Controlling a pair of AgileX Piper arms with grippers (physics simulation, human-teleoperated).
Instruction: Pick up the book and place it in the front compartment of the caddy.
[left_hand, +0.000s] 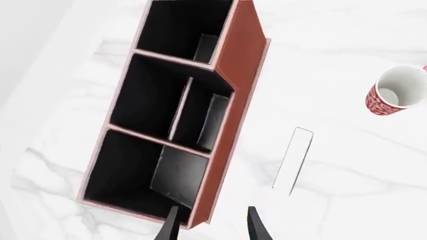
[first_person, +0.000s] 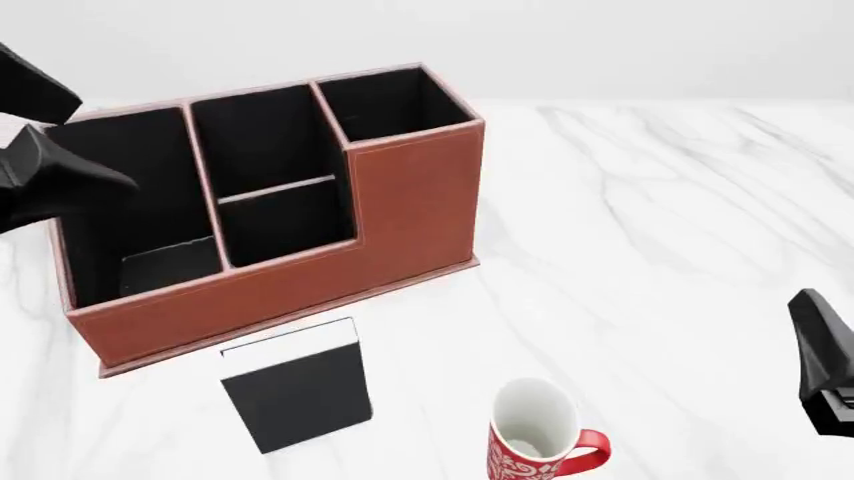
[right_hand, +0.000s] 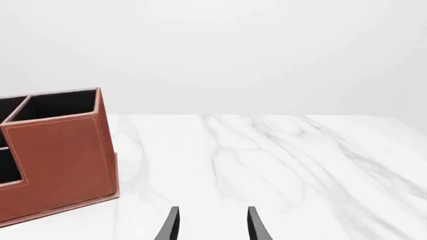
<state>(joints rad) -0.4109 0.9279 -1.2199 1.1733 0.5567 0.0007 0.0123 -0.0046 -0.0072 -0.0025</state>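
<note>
The black book (first_person: 296, 388) with a white page edge stands upright on the table just in front of the reddish-brown caddy (first_person: 400, 215). In the left wrist view, looking down, the book (left_hand: 293, 159) shows only as a thin white edge beside the caddy (left_hand: 237, 95). My left gripper (left_hand: 212, 227) is open and empty, hovering over the caddy's end wall. In the front view the left arm (first_person: 47, 165) is over the caddy's left end. My right gripper (right_hand: 212, 226) is open and empty, far right of the caddy (right_hand: 63, 160), and it also shows in the front view (first_person: 825, 360).
A white mug with a red pattern (first_person: 537, 438) stands near the front edge, right of the book; it also shows in the left wrist view (left_hand: 397, 91). The table (first_person: 667, 230) is white marble. The caddy's black compartments hold nothing I can make out.
</note>
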